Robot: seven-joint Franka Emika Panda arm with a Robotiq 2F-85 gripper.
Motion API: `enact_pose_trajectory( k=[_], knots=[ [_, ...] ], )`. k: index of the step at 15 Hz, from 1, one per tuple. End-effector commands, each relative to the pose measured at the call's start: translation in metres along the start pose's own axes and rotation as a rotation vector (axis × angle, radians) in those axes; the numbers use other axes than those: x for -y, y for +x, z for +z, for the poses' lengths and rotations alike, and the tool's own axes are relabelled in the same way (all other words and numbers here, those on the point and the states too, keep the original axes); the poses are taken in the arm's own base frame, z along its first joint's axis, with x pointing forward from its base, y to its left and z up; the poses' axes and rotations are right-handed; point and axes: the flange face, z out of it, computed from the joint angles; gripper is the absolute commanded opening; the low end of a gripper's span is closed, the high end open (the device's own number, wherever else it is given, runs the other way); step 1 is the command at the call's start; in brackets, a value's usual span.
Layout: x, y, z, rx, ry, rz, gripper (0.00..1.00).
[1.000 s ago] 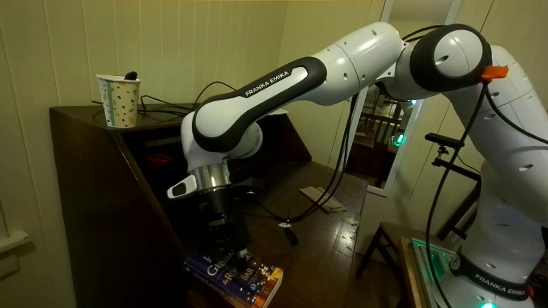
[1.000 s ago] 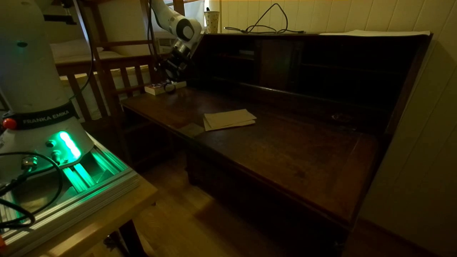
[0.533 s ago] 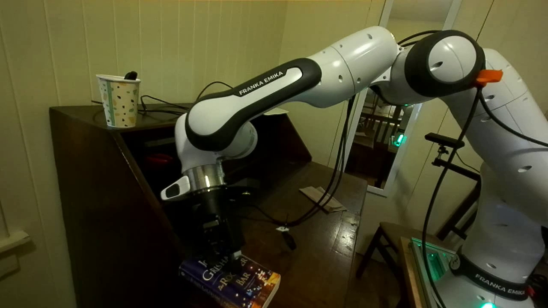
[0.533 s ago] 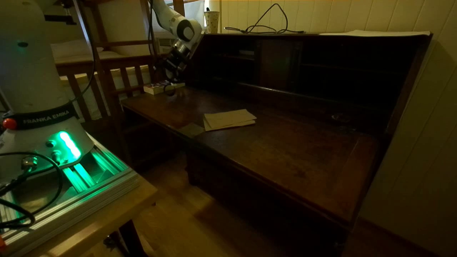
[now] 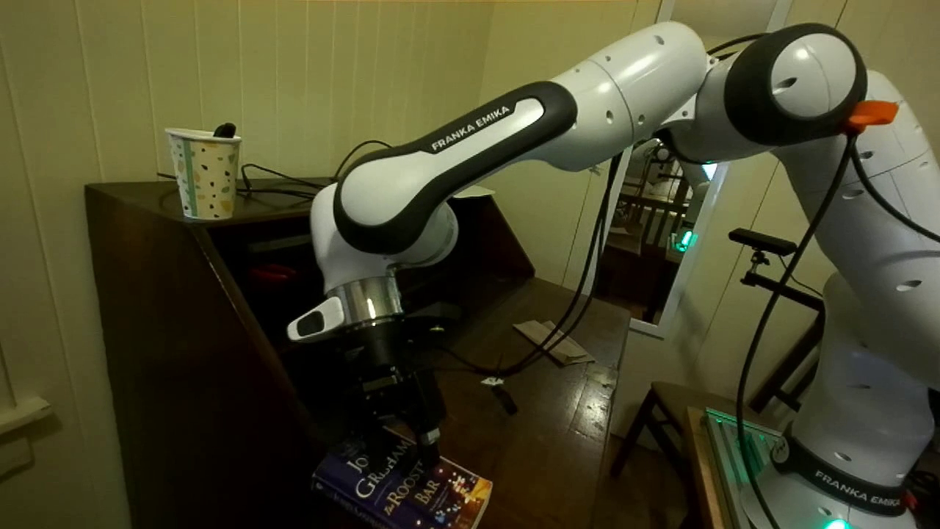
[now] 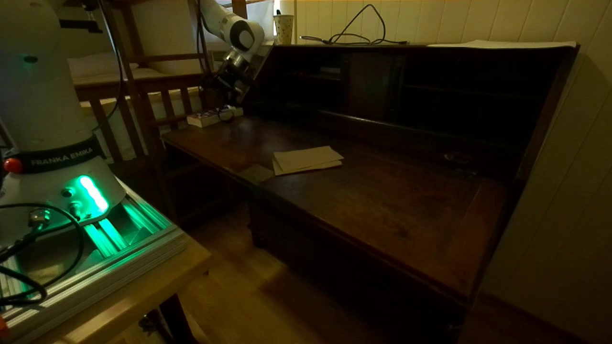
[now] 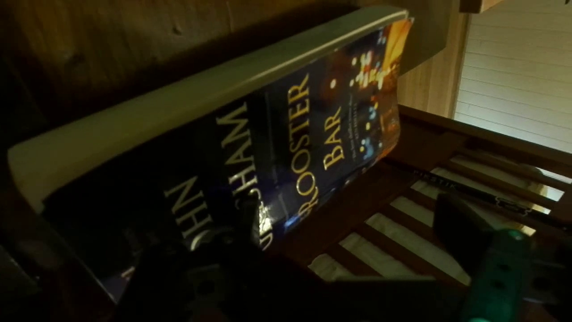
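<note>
A thick paperback book (image 5: 440,488) with a dark blue cover and gold lettering lies at the end of the dark wooden desk, below my gripper. It also shows in the exterior view from the desk's front, as a small pale-edged block (image 6: 205,119). In the wrist view the book's cover (image 7: 330,129) fills the left and middle. My gripper (image 7: 351,212) stands open, its fingers wide apart. The left finger overlaps the lower part of the cover; whether it touches, I cannot tell. The right finger (image 7: 460,232) is off the book, with bed slats behind it.
Folded papers (image 6: 306,160) lie mid-desk. A speckled paper cup (image 5: 205,176) and black cables (image 6: 354,38) stand on the desk's upper ledge. A slatted wooden bed frame (image 6: 158,100) is beyond the desk's end. A dark lettered strip (image 7: 473,192) crosses the wrist view.
My arm first dipped slightly, then rose and shifted. The book has slid a little toward the desk's end along with the gripper, and more of its title shows. The jaws have stayed open.
</note>
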Motion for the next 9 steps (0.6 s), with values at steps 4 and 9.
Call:
enact_pose_trajectory(
  k=[4, 9],
  knots=[
    [0.088, 0.034, -0.012, 0.006, -0.238, 0.083, 1.0],
    [0.134, 0.096, -0.016, 0.026, -0.369, 0.16, 1.0]
  ],
)
